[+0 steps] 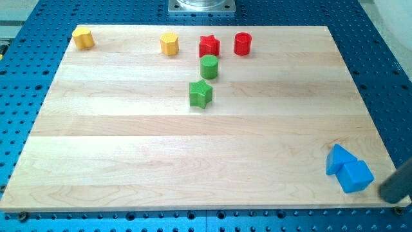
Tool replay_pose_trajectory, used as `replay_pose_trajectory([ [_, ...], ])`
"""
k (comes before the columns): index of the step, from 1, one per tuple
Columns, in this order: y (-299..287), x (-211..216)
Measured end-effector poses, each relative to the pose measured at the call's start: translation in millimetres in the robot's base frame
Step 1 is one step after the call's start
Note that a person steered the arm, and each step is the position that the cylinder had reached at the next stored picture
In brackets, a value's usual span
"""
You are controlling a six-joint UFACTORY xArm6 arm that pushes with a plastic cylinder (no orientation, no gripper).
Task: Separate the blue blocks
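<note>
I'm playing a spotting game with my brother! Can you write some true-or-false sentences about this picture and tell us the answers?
1. The two blue plastic blocks touch each other. True.
2. My tip is at the view's top left. False: it is at the bottom right, beside the blue blocks.
3. The green star-shaped block lies below the green round block. True.
4. There are three yellow blocks. False: only two.

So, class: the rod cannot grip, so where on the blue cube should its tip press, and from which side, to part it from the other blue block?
My tip sits just right of the blue cube, which touches the blue triangular block on its upper left. I would probably come round to the seam between them and press the blue cube's upper-left face, pushing toward the view's bottom right; pushing from the right would only jam them together.
</note>
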State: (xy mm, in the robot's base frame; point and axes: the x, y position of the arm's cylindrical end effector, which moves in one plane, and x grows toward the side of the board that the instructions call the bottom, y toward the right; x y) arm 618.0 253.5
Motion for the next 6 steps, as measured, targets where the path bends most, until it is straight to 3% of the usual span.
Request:
replay_pose_trajectory([
  [2,-18.0,-67.7],
  [5,-118.4,-79.1],
  [6,6.5,-105.6],
])
